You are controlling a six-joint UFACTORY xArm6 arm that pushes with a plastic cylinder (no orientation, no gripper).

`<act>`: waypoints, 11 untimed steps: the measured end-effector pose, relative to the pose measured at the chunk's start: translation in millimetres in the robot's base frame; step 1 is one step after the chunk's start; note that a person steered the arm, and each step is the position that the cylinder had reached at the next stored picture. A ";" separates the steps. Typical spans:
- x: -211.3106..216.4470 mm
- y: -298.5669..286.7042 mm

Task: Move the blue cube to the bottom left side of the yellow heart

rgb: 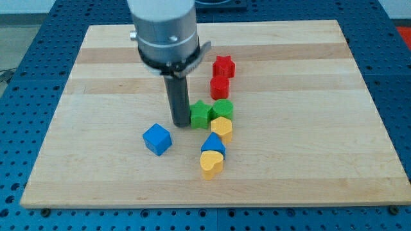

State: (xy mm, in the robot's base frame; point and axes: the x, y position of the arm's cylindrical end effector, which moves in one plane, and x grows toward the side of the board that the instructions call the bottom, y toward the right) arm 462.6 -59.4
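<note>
The blue cube [157, 139] sits left of the board's middle, towards the view's bottom. The yellow heart [211, 164] lies to its right and a little lower, with a gap between them. A blue triangular block [213, 144] touches the heart's top. My tip [179, 124] is down on the board, just above and to the right of the blue cube, close to it but apart, and right beside the green star [200, 114].
A green block [223, 108] and a yellow block [221, 128] sit in the cluster to the right of my tip. A red star [223, 66] and a red block [219, 87] lie above them. The wooden board [96, 70] has blue pegboard around it.
</note>
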 end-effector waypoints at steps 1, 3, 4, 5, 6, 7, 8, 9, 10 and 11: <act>-10.7 -0.7; -5.4 -48.5; -4.4 -68.4; 4.1 -72.3; 17.6 -57.3; 46.7 -32.6; 63.4 -23.4; 85.8 -16.9; 75.3 -21.8; 71.2 -34.8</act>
